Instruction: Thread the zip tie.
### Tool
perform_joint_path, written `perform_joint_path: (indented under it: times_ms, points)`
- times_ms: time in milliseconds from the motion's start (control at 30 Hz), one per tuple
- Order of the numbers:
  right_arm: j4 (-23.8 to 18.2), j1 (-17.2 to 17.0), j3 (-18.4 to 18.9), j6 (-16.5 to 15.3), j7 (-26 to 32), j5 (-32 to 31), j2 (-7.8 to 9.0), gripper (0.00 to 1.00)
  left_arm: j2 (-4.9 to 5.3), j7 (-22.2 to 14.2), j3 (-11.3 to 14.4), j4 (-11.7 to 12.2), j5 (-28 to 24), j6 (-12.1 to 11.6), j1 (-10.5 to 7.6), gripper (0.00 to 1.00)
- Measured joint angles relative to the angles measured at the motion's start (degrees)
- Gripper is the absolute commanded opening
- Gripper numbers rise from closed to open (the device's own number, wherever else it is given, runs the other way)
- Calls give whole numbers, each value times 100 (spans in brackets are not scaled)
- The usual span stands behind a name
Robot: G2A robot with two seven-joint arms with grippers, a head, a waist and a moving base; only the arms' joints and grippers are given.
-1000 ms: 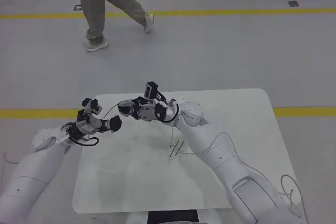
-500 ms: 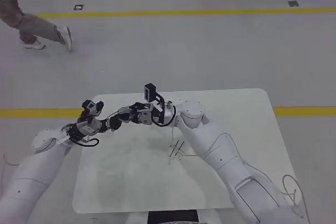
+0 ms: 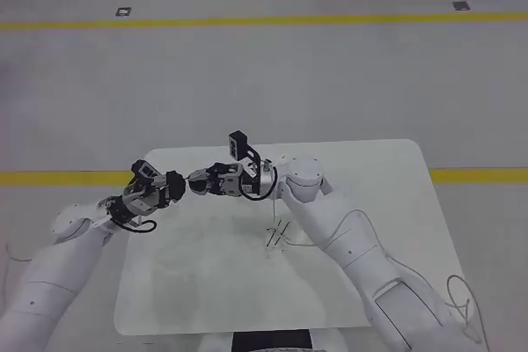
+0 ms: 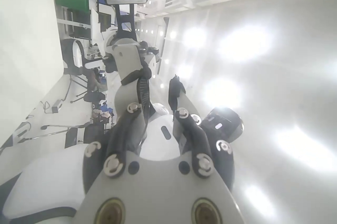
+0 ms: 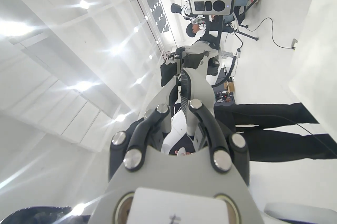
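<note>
I hold both arms over the far left part of the table (image 3: 378,264), with the left gripper (image 3: 174,187) and right gripper (image 3: 194,181) tip to tip. I judge this to be the insertion step. The left's jaws stand apart; the right pinches a thin zip tie. I see a thin tie between them. Thin dark zip ties (image 3: 277,233) lie on the table beside the right forearm. Next, tail and head need fine alignment.

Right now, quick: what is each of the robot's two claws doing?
Grey-and-black left gripper: open, nothing visible in it.
Grey-and-black right gripper: closed, holding a thin zip tie.
</note>
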Motion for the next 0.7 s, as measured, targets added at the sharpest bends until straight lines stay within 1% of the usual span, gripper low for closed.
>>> perform_joint_path:
  times_ms: [100, 167, 367, 700]
  points:
    - [-14, 8, -25, 2, 7, -17, 11, 0, -13, 7, -6, 3, 29, 17, -4, 14]
    - [-25, 20, -49, 3, 38, -48, 21, 0, -23, 16, -5, 7, 50, 30, -8, 15]
    - [-38, 40, -94, 6, 69, -63, 41, 0, -51, 48, -5, 48, 122, 61, -29, 9]
    - [-67, 65, -128, -14, 105, -28, 76, 0, -96, 74, -19, 100, 195, 73, -62, 7]
